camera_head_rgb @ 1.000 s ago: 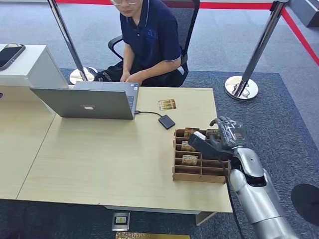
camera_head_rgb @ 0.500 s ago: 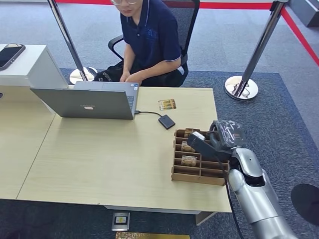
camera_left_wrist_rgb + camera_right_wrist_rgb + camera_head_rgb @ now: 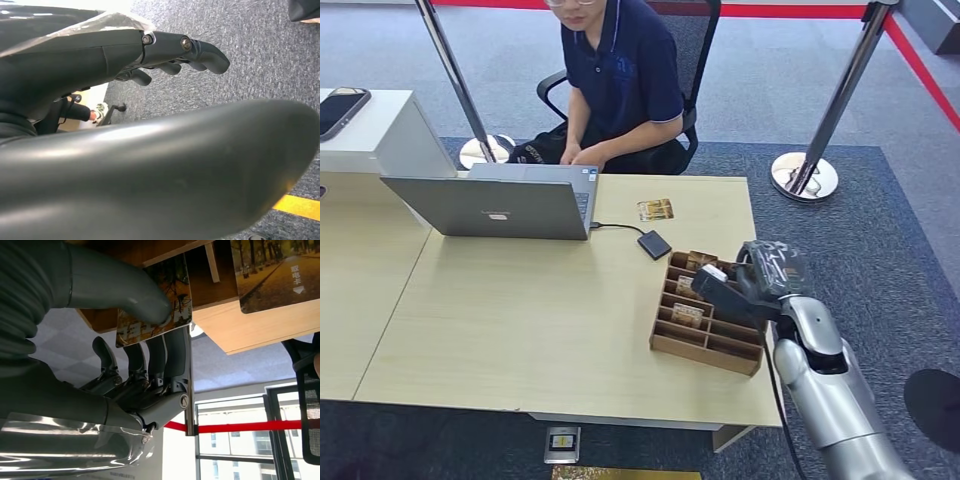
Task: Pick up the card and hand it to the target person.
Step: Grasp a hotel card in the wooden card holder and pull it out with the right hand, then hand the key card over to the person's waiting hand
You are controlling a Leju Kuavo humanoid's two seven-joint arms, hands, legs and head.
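1. My right hand sits over the wooden tray's far corner; thumb and fingers pinch a card in its slot.
2. The person sits well beyond, across the table; laptop off to one side.
3. Left hand hangs empty, fingers apart.

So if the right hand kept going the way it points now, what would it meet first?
The right hand points left across the wooden tray, its thumb already on a card. Going on, it would likely meet the tray's dividers; depth is unclear.
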